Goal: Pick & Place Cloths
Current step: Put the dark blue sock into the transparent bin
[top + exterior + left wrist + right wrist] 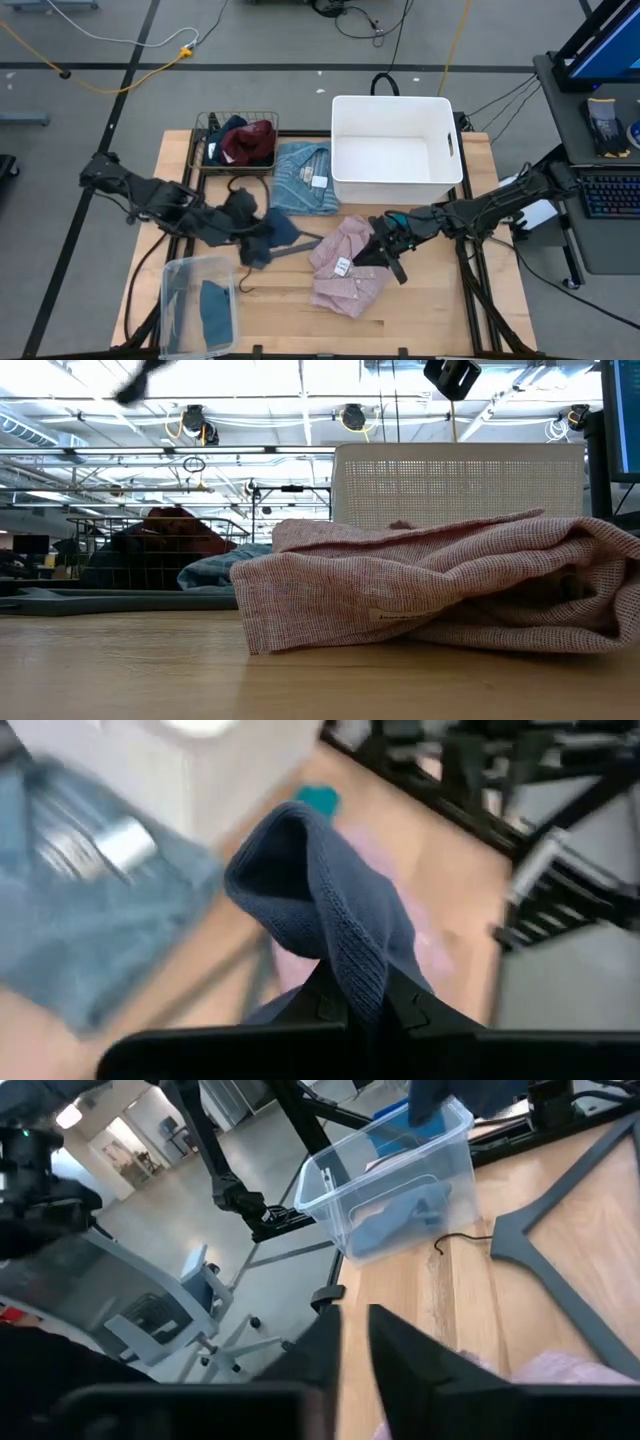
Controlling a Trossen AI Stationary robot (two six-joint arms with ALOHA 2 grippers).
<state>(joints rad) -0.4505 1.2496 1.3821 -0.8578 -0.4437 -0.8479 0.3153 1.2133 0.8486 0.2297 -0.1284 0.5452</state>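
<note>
Gripping a slate-blue cloth [330, 920], the left tool [258, 232] sits above the middle-left of the tabletop [440, 310], clenched on a fold of the fabric; in the left wrist view the knit cloth bunches up between the two dark fingers. From above, the cloth hangs in a dark clump just beside a grey hanger [290, 245] that lies flat on the wood.

The right tool [385, 250] is at the upper right edge of the pink shirt [345, 275]. Its fingers [400, 1355] stand a narrow gap apart in the right wrist view, with pink fabric just in front of them; whether they have hold of the shirt I cannot tell.

The pink shirt lies crumpled at the centre of the tabletop with a white tag showing. In the low view it fills the foreground as a folded heap. A light blue striped shirt [303, 178] lies flat behind it, touching the left wall of a white bin [395, 105] at the back.

A wire basket [205, 125] at the back left holds a maroon cloth [250, 140] and a dark navy cloth [225, 135]. A clear plastic tub [180, 275] at the front left corner contains a teal cloth [215, 310].
</note>
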